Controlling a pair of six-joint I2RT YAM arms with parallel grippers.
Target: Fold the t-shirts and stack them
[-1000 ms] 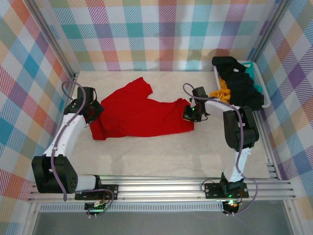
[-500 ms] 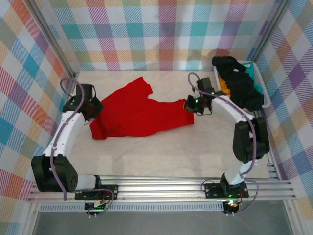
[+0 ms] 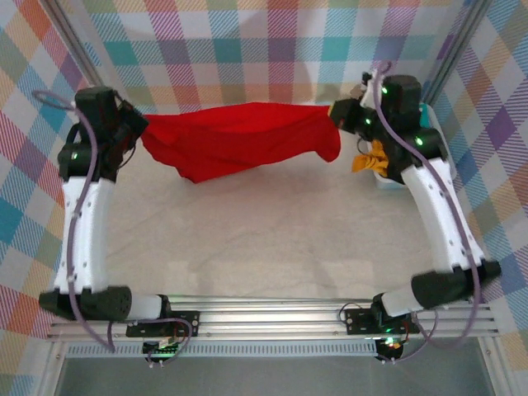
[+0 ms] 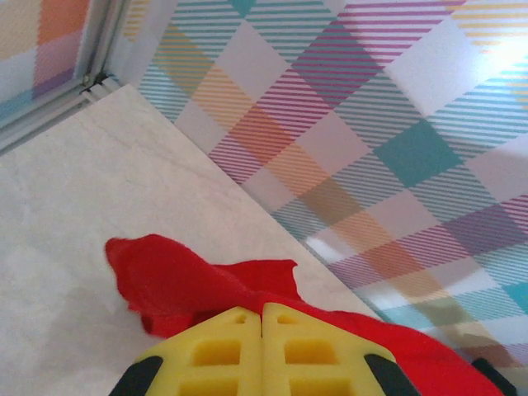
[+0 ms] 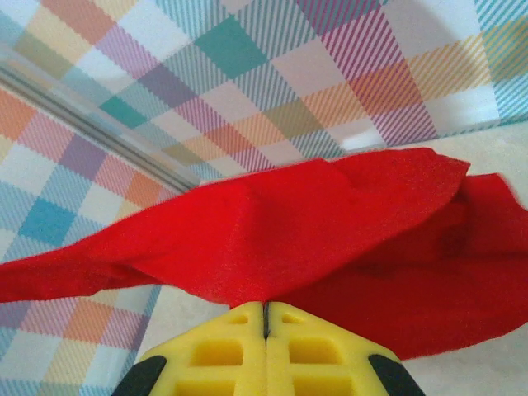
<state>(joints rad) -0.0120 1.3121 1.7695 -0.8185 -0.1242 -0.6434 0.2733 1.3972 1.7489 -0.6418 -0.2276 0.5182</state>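
While the left arm stands raised at the table's left side, the left gripper [image 3: 140,132] is clamped on the left end of the red t-shirt [image 3: 239,136]. In the left wrist view its yellow fingers [image 4: 214,351] press together, with red cloth bunched just ahead of them. The shirt hangs stretched between both grippers, in front of the plaid back wall and over the far part of the table [image 3: 264,239], sagging lowest toward its left half. At the shirt's right end, the right gripper [image 3: 337,111] is closed on the cloth, its jaws together in the right wrist view. Just beside the right arm, an orange-yellow t-shirt [image 3: 369,157] hangs at the rim of the basket [image 3: 384,177].
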